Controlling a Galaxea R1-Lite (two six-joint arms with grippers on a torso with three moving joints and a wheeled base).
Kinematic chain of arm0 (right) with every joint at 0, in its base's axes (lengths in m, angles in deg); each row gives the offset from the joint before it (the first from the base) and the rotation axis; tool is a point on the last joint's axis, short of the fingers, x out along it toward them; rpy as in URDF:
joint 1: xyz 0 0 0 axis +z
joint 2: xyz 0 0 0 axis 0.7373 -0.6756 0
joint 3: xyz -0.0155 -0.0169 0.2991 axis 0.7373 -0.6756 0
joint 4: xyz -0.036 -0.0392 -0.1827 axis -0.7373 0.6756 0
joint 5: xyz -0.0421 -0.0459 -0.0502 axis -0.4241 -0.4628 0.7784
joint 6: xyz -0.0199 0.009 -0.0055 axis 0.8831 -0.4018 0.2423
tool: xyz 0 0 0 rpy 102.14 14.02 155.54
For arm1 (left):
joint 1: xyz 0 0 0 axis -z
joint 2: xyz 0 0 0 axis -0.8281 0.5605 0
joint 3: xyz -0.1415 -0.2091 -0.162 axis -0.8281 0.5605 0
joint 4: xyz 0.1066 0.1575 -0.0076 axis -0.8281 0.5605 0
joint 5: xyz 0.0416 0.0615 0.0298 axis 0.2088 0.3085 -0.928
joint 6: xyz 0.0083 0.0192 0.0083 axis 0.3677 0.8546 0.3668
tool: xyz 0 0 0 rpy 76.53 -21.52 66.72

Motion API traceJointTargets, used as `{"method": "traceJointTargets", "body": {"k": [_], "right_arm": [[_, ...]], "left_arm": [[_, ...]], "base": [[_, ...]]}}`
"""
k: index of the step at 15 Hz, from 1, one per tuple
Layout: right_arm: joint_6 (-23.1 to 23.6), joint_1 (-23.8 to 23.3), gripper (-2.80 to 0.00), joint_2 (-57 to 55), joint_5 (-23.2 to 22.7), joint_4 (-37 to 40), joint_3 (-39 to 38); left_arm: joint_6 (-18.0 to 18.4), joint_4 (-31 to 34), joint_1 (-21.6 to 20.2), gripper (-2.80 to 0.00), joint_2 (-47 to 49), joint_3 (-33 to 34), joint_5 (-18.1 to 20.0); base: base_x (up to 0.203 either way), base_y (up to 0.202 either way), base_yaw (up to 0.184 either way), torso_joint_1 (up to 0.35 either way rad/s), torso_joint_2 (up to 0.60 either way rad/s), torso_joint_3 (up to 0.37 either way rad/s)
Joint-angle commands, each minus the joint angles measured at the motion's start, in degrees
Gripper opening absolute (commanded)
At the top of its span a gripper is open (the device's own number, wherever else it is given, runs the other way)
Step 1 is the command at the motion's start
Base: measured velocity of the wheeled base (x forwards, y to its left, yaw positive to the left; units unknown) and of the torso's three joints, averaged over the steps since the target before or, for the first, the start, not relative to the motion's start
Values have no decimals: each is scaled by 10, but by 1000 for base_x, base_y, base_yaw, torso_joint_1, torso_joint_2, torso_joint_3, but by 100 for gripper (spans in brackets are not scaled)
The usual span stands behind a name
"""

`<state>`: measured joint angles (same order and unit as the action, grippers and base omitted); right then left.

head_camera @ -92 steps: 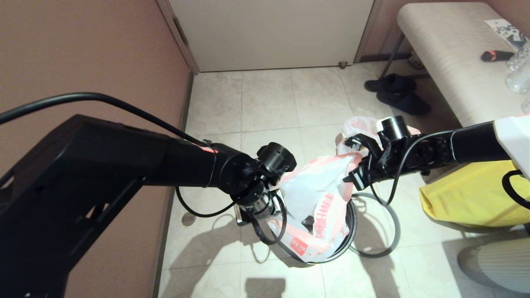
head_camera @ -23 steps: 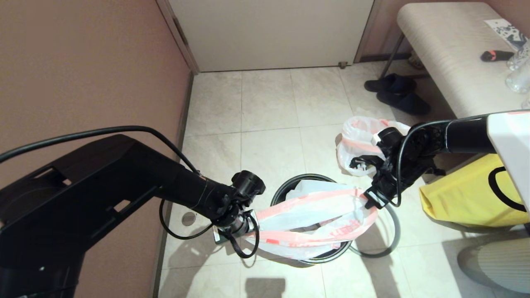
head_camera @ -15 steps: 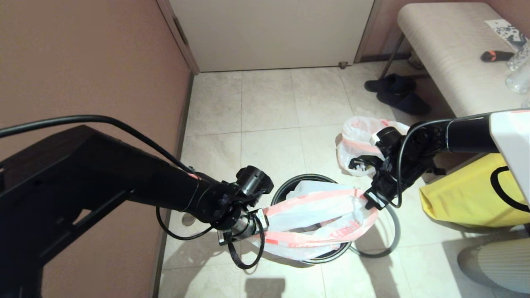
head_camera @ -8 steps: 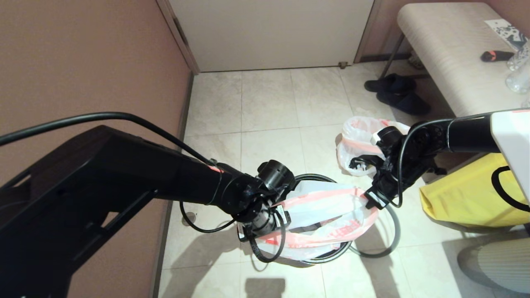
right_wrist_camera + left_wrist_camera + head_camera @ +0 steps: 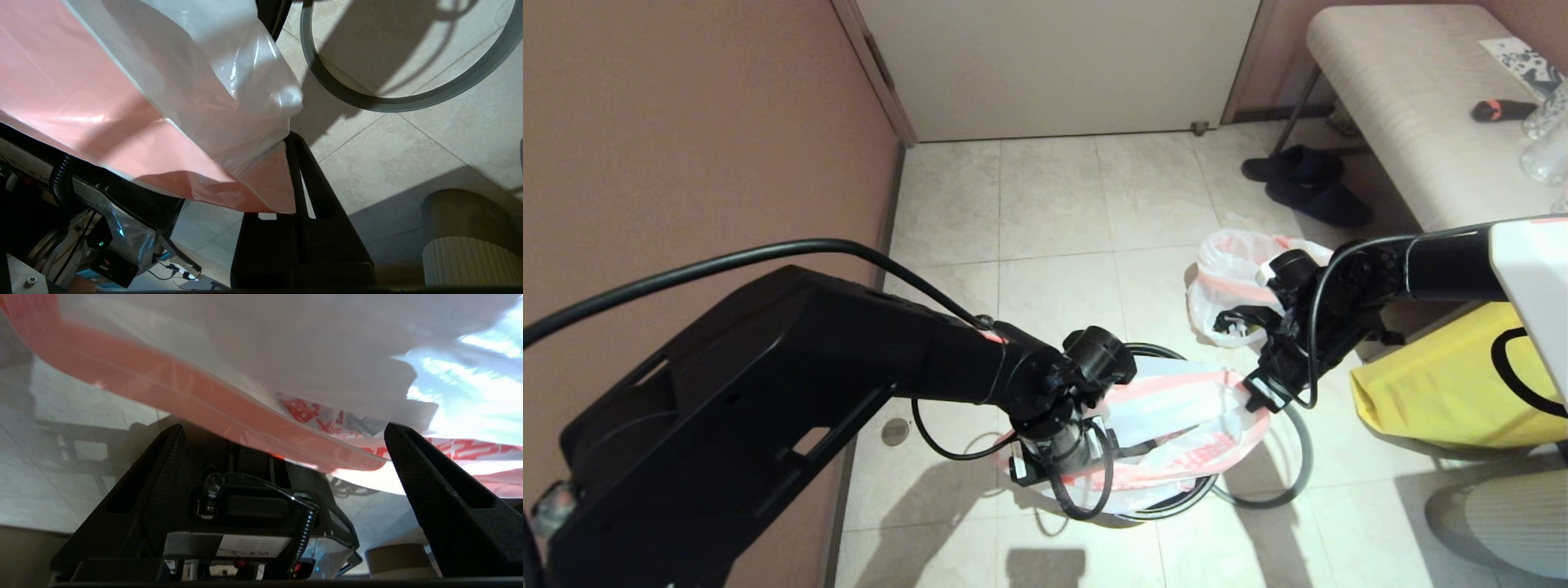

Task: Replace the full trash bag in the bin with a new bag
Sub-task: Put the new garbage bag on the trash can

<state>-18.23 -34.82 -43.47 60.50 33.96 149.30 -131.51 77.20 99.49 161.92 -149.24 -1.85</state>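
- Pale floor tiles (image 5: 1045, 204) run from the near edge up to a white door (image 5: 1054, 65) at the far end, with a brown wall (image 5: 686, 122) along the left.
- Nearest, the bin (image 5: 1176, 502) stands on the floor with the new bag (image 5: 1176, 408) draped across its mouth.
- At the bin's near-left rim the left pincer (image 5: 1058, 461) has its fingers (image 5: 163, 469) spread wide, the bag's pink band passing between them unpinched.
- A second and a half ago that pincer was further left, stretching the rim taut; the bag now sags.
- On the bin's right the right pincer (image 5: 1258, 390) is closed on the bag's rim corner.
- A grey ring (image 5: 1290, 482) lies flat on the floor, touching the bin's right side.
- Right of it sits a yellow bag (image 5: 1445, 392).
- Beyond the bin, behind the right arm, the full trash bag (image 5: 1225, 278) rests on the floor.
- Farther right, dark slippers (image 5: 1307, 188) lie beside a beige surface (image 5: 1405, 106).
- Open tiles remain to the far left of the bin.
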Motion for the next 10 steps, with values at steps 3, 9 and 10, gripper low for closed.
{"method": "traceJointTargets", "body": {"k": [3,9,10], "right_arm": [[1,0,-280,-5,-1,2,1],[1,0,-280,-9,-1,2,2],[1,0,-280,-9,-1,2,2]], "left_arm": [[-4,2,2,-280,11,4,8],[-4,2,2,-280,21,5,8],[-4,2,2,-280,21,6,8]], "base": [[0,0,0,0,0,0],[0,0,0,0,0,0],[0,0,0,0,0,0]]}}
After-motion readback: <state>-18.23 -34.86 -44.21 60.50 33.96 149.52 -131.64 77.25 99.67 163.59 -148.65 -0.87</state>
